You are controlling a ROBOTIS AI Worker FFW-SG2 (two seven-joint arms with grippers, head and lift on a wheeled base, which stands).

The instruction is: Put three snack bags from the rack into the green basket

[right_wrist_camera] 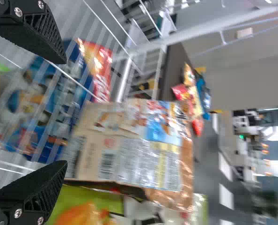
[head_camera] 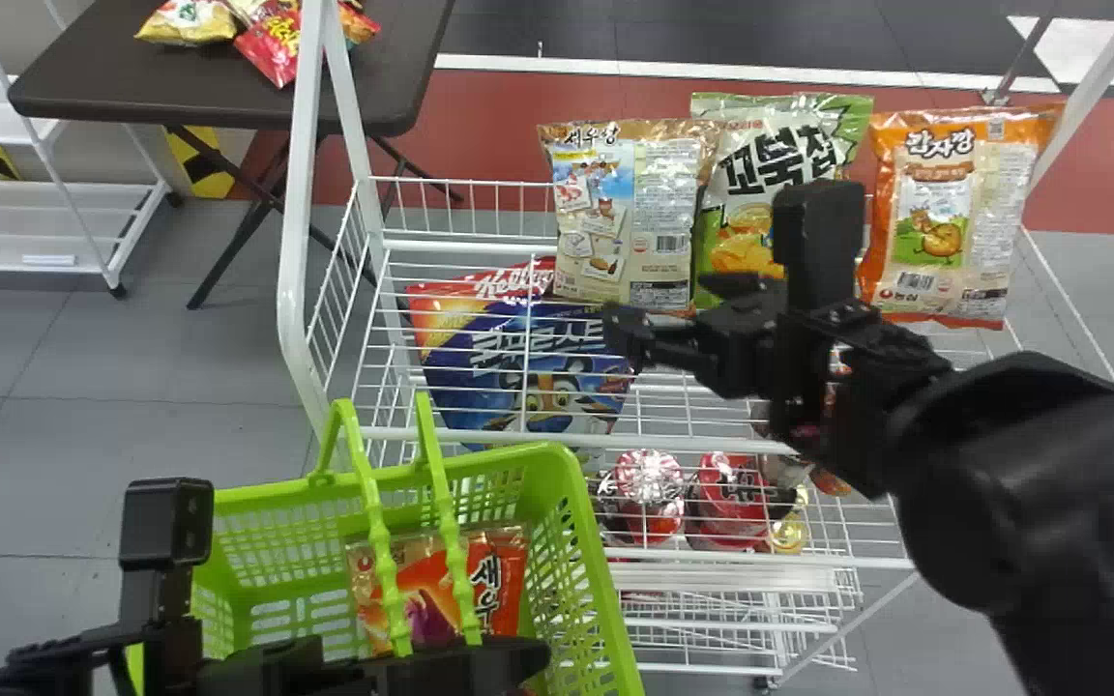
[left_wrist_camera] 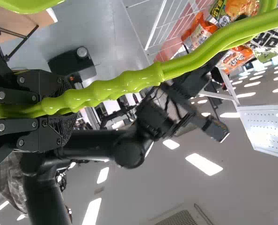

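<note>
- In the head view, three snack bags make a row along the far edge of the white wire rack (head_camera: 460, 246): the beige bag (head_camera: 625, 222) at the left, the green bag (head_camera: 712, 261) in the middle, partly behind it, and the orange bag (head_camera: 949, 222) toward the far right corner.
- A blue bag (head_camera: 528, 372) lies below them, seen through the wires, nearer to the left edge of the rack.
- The green basket (head_camera: 562, 464) is before the near left corner of the rack, and inside it there is a red-orange bag (head_camera: 504, 580).
- The right gripper (head_camera: 681, 309) is above the rack, near the beige bag; the left gripper (head_camera: 509, 662) is over the basket.
- In the left wrist view, the fingers of the left gripper are closed firmly on the green basket handles (left_wrist_camera: 125, 84). The right arm is farther off, near the orange bag.
- In the right wrist view, the two fingers of the right gripper (right_wrist_camera: 64, 112) are wide apart. The beige bag is in front of them, beyond the fingertips, and the green bag is just beside it.
</note>
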